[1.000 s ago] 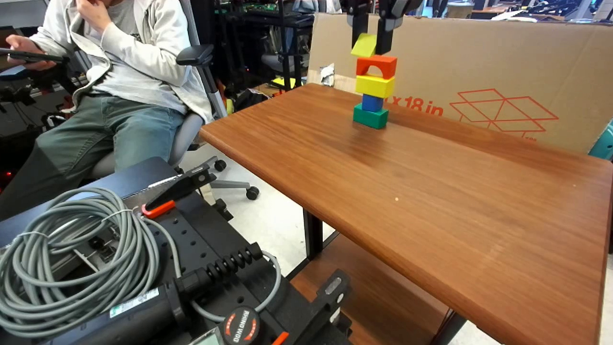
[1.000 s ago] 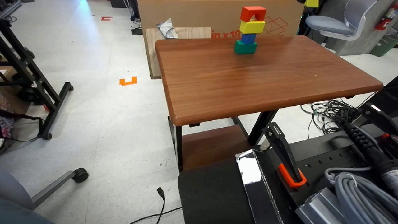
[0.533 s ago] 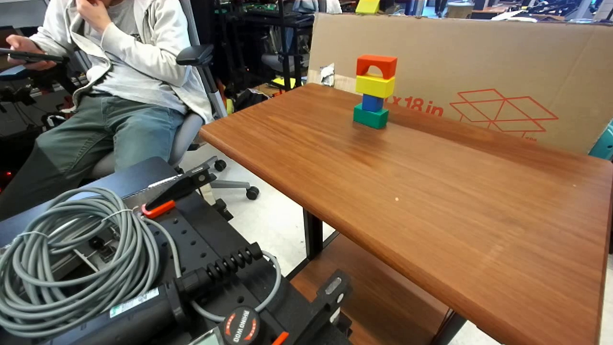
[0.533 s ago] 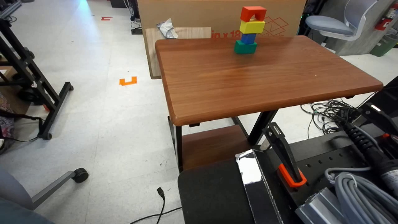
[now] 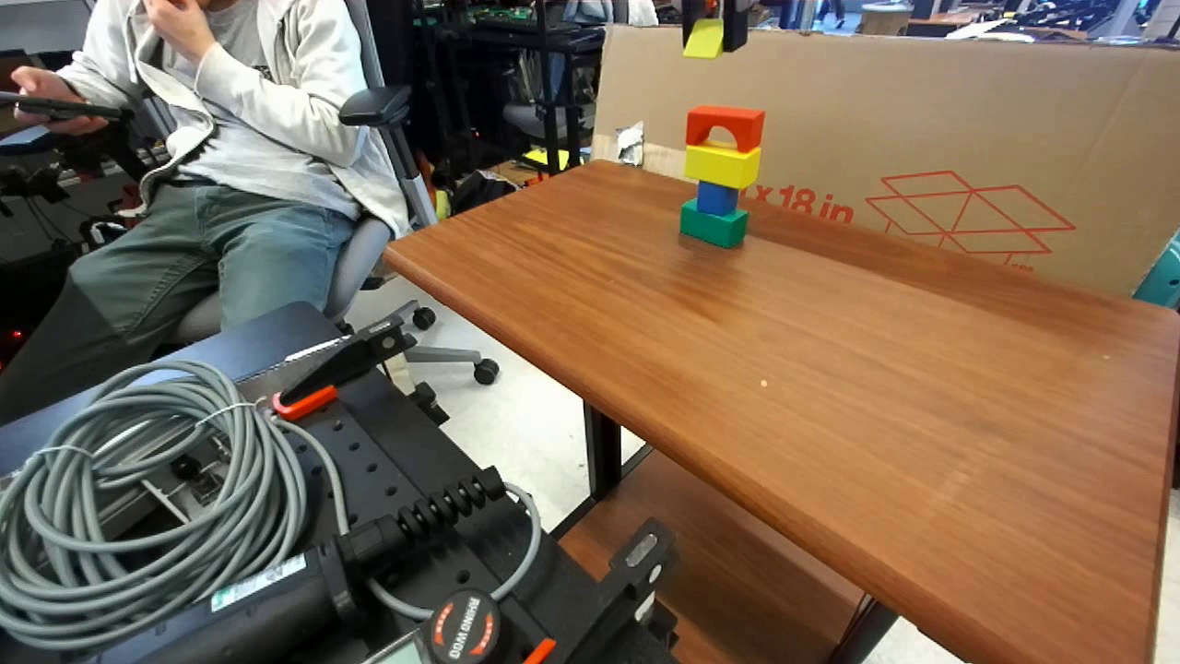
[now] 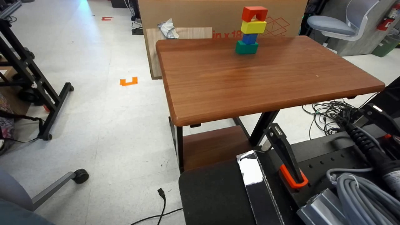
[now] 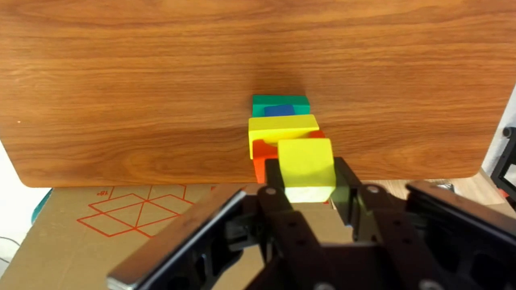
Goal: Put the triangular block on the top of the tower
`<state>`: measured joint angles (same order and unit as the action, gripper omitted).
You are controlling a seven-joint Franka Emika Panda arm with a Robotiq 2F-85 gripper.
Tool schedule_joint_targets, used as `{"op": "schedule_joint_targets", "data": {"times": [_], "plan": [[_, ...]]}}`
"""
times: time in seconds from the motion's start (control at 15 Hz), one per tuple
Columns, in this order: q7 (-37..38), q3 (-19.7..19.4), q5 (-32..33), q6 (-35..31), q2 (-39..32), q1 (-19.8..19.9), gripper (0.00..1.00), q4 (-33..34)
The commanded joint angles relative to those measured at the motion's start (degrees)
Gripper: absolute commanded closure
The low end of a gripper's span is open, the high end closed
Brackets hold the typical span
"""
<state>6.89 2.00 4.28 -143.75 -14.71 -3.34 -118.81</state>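
Nearest in the wrist view, the jaws are drawn in only as wide as the triangular block (image 7: 307, 169) and have it gripped from both sides. Just beyond, partly screened by it, is the red arch (image 7: 264, 151) that tops the tower (image 7: 282, 125), and my coming move turns on that pair: in an exterior view the block (image 5: 705, 39) hangs above the arch with a clear gap, not touching. The arch's long axis runs across the wrist view, roughly along the line the jaws close on, so I judge I need little twist, mostly centring and then a slow descent. Farther down, the green base (image 7: 281, 100) sits on the wooden surface (image 7: 161, 80), close to the edge beside the cardboard (image 7: 121, 253). What I can't make out is the overlap: block and jaws hide part of the arch from me, and I can't tell whether the block's slanted outline is its shape or a tilt. The jaws also run out of the top of the frame in the exterior view that shows them. In an exterior view I have the whole tower (image 6: 253, 27) but neither block nor jaws, so no cross-check on depth.
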Motion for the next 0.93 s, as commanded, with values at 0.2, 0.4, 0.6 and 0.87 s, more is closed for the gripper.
{"op": "schedule_joint_targets", "data": {"times": [0.2,0.4,0.6,0.87], "plan": [[2.0,-1.2,1.9,0.5,-8.0,-1.4,0.92,7.9],[1.1,-0.9,1.2,0.7,-10.0,-1.4,0.92,9.8],[1.0,-0.8,0.9,1.0,-11.4,-1.7,0.92,11.3],[0.5,-0.7,0.7,1.5,-12.2,-1.8,0.92,12.2]]}}
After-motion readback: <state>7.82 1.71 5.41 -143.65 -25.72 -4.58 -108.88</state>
